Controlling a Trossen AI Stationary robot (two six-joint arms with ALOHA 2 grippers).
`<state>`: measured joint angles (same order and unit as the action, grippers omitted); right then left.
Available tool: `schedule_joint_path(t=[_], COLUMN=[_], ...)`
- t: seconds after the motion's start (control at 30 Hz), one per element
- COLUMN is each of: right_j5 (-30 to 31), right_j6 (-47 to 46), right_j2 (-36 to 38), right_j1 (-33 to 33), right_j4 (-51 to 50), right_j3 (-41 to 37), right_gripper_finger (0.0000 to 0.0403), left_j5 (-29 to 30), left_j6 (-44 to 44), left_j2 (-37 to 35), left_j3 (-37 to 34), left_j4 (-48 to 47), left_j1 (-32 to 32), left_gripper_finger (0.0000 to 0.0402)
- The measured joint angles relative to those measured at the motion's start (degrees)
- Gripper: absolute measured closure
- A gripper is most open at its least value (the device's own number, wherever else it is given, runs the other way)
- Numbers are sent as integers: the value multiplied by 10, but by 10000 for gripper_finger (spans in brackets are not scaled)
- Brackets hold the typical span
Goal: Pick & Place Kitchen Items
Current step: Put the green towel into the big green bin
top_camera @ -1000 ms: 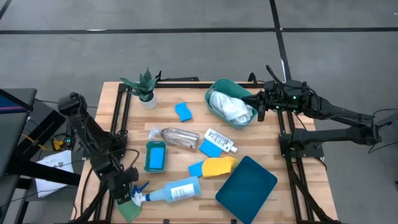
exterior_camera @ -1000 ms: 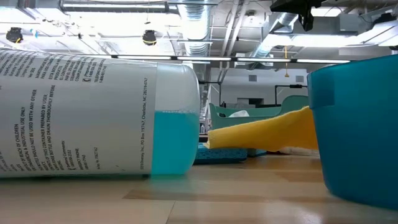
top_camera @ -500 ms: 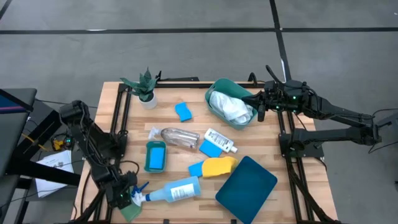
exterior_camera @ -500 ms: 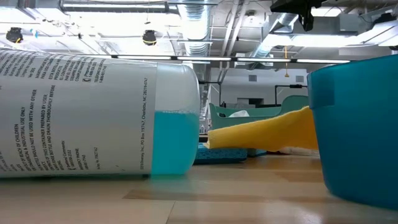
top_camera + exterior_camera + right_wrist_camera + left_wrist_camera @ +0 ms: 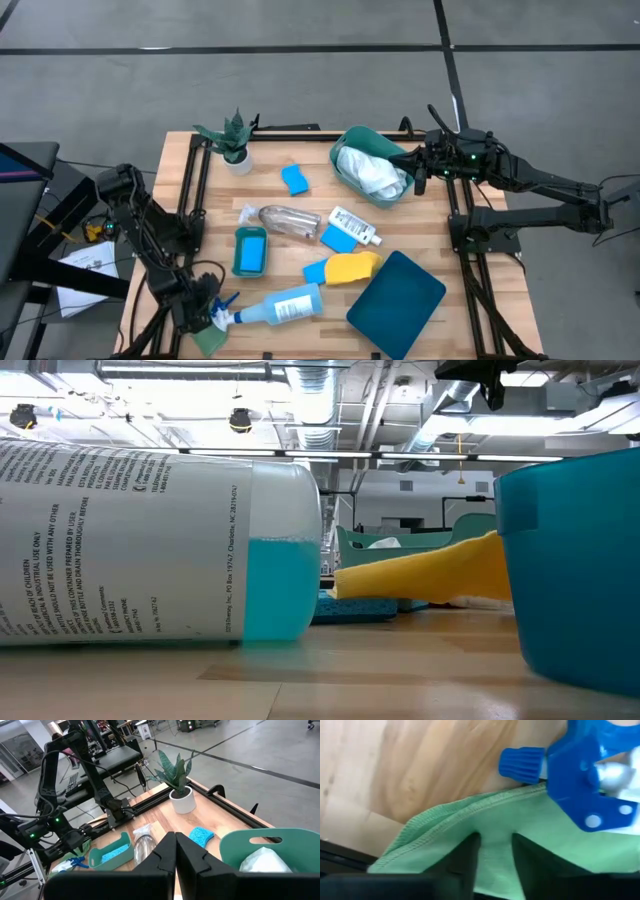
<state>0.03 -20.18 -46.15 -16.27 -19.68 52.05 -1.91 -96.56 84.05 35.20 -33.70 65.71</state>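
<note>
Here my left gripper sits at the tabletop's near-left corner, fingers narrowly parted astride a fold of the green cloth, not clearly pinching it. The spray bottle's nozzle overlaps the cloth, so lifting could drag it.

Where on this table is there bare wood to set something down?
Free: the far strip between the potted plant and the green tub, and the near right corner beyond the teal lid. Crowded: the middle, around the clear bottle, sponges and spray bottle.
</note>
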Motion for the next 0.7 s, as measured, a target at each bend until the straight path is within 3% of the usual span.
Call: schedule_joint_path(t=[0.13,0.2,0.47,0.7], right_j5=[2,4,3,0], right_j6=[0,0,-3,-4], right_j2=[0,0,-14,-27], right_j1=[0,0,0,0], right_j4=[0,0,1,7], right_j3=[0,0,0,1], right_gripper_finger=[403,403,403,403], left_j5=[7,11,39,107], left_j6=[0,1,3,3], left_j2=[0,0,-39,-97], left_j3=[-1,-1,-7,-6], left_j4=[-8,-10,20,54], left_j1=[0,0,5,32], left_gripper_finger=[380,392,374,296])
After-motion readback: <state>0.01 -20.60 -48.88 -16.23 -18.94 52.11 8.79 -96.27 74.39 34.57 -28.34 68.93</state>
